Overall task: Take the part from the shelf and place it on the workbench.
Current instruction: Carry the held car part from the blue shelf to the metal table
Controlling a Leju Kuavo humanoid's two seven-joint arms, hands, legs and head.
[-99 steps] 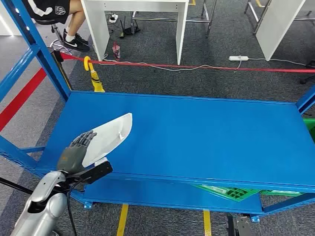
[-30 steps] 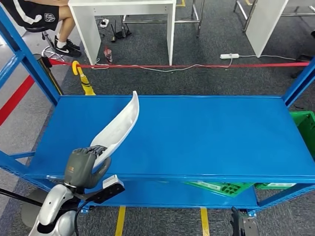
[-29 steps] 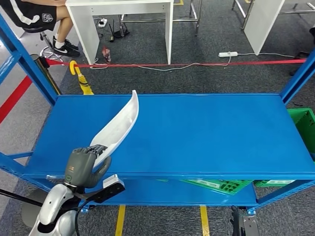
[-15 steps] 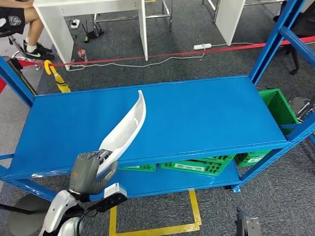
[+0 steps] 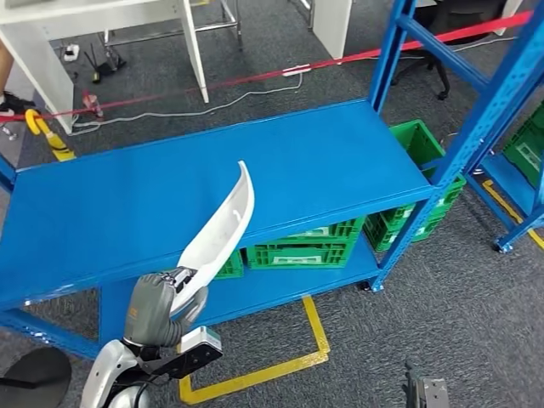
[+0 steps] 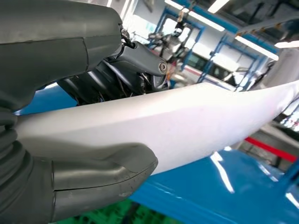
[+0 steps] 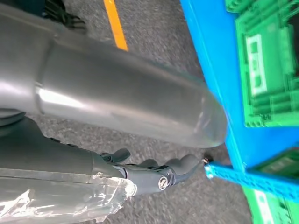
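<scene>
The part (image 5: 221, 229) is a long, curved white shell. My left hand (image 5: 157, 299) grips its lower end, and it slants up and away over the front edge of the blue shelf (image 5: 308, 161). It hangs clear of the shelf top. In the left wrist view the thumb (image 6: 88, 182) wraps under the white part (image 6: 183, 126) while dark fingers clamp it from the other side. My right hand (image 7: 141, 175) hangs low over grey carpet beside the shelf's blue frame, its fingers stretched out with nothing in them.
Green crates (image 5: 302, 251) sit on the shelf's lower level, with another green crate (image 5: 416, 149) at its right end. A second blue rack (image 5: 513, 93) stands at the right. Yellow floor tape (image 5: 314, 340) marks the carpet in front. A white desk (image 5: 38, 25) stands beyond the shelf.
The camera has swung right, so the shelf has slid left in the picture and the second rack has come in. My left hand keeps its hold on the part, now tilted up steeply.
</scene>
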